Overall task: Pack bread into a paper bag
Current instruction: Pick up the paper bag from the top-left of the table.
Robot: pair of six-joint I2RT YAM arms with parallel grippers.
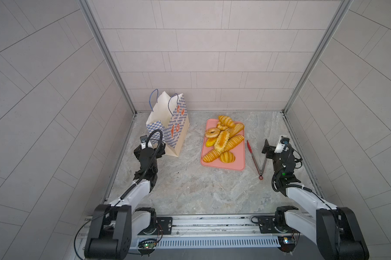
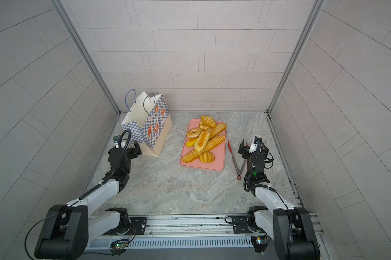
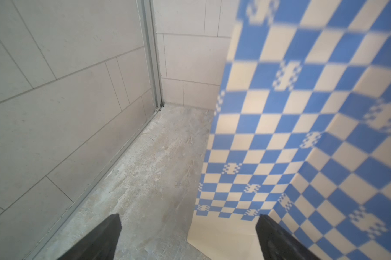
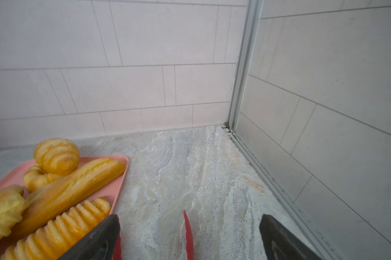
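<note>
Right end effector [image 4: 190, 217] wide open, empty, over red tongs [image 1: 255, 157] just right of pink tray [image 1: 235, 167]. Left end effector [image 3: 188, 222] likewise, just beside paper bag [image 1: 167, 121] standing left of tray. Bread [image 1: 222, 139] all on tray: packing not begun. Next, probably: close on tongs' arms.

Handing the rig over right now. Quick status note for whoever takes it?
Left gripper: open, empty, low beside the paper bag at its near corner; contact unclear.
Right gripper: open, empty, over the tip end of the red tongs, which lie spread on the table to the right of the pink tray.
Bread: all visible pieces are piled on the tray.
Bag: upright, mouth open, left of the tray; its bottom is hidden.
Done: nothing visibly packed.
Left: every piece into the bag.
</note>
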